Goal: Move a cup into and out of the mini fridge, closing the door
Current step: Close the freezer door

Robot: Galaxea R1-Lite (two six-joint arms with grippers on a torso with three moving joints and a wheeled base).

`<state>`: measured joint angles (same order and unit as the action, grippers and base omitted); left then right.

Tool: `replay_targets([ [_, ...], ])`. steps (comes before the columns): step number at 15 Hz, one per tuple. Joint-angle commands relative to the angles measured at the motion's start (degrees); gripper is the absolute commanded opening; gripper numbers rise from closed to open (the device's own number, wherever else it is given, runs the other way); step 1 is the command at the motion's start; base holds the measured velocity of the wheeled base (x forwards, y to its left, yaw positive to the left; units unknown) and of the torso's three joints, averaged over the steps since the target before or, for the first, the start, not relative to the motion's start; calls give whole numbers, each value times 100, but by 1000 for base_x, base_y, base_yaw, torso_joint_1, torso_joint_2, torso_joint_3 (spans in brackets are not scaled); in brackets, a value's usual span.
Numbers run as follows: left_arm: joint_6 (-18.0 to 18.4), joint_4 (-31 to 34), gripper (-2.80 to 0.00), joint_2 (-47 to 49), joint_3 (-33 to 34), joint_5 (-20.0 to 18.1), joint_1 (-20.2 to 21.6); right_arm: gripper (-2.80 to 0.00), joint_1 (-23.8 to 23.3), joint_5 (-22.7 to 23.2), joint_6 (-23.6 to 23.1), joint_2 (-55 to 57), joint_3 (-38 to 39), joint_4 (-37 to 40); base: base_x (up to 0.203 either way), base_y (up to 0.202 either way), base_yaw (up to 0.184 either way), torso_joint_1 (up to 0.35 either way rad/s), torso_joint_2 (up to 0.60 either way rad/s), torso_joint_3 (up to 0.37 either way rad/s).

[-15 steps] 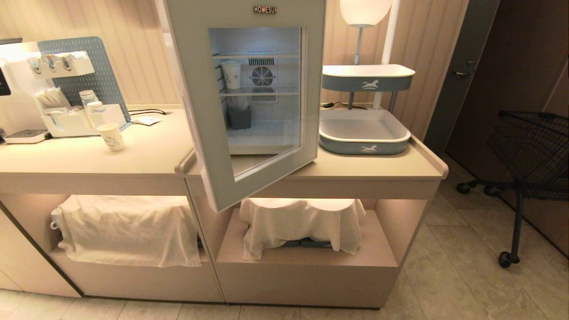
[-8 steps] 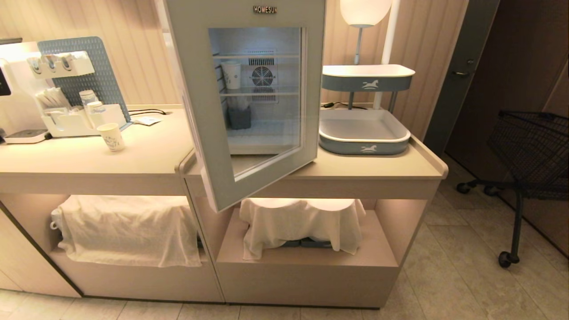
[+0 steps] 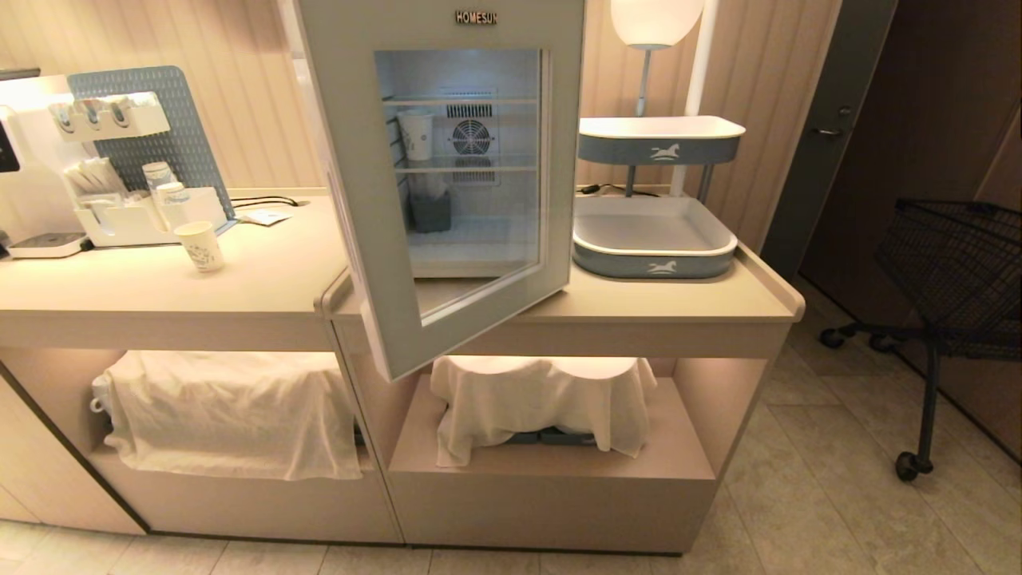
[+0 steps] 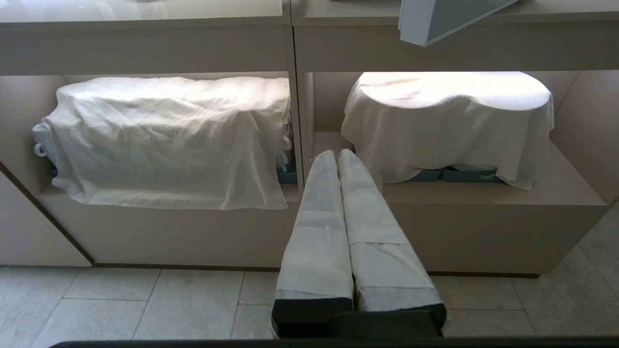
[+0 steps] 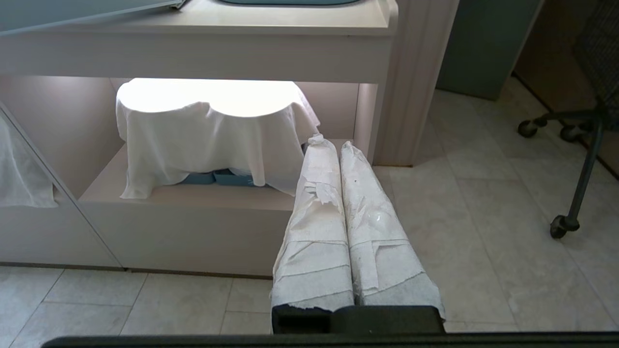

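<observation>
While the door (image 3: 447, 184) of the mini fridge (image 3: 476, 16) hangs swung out toward the robot, only partly open, a cup (image 3: 415, 133) with a blue pattern is seen through its tinted glass, standing upright on the lower wire shelf at the left, beside the round rear fan (image 3: 471, 136). A second cup of the same kind (image 3: 200, 245) is set on the countertop (image 3: 263, 271) well to the left, near the white organiser (image 3: 128, 220); which of the two is meant by the task cannot be told. Neither arm is shown in the head view. The left gripper (image 4: 337, 155) is held low before the cabinet, its wrapped fingers (image 4: 316, 232) pressed together on nothing, pointed toward the draped shelves (image 4: 164, 140); the right gripper (image 5: 329, 142) is likewise closed and empty, aimed at the cloth-covered stack (image 5: 208, 130) under the counter. With both arms apparently parked and a cup lying inside, the step in hand is judged to be a pause between placing and retrieving, or a pause before the door is shut. For the next move an arm would have to be raised to counter height; if the cup is to be fetched, the door must first be swung wider, since the opening is largely covered by it, and the fingers must be parted before the cup is reached.
</observation>
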<state>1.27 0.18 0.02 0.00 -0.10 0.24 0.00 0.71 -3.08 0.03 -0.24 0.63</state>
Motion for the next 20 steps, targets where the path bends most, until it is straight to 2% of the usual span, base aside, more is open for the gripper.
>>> replay_targets([
  [1,1,-1,-280,-2,6,1,2,-280,0,0,-26,-3,7,-55,0,0,0,0,0,0],
  [13,197,43,-280,-2,0,1,2,-280,-8,7,-7,-3,16,-63,0,0,0,0,0,0],
  [20,128,34,-280,-2,9,-66,2,-280,0,0,18,-3,16,-63,1,28,-2,0,0,2],
])
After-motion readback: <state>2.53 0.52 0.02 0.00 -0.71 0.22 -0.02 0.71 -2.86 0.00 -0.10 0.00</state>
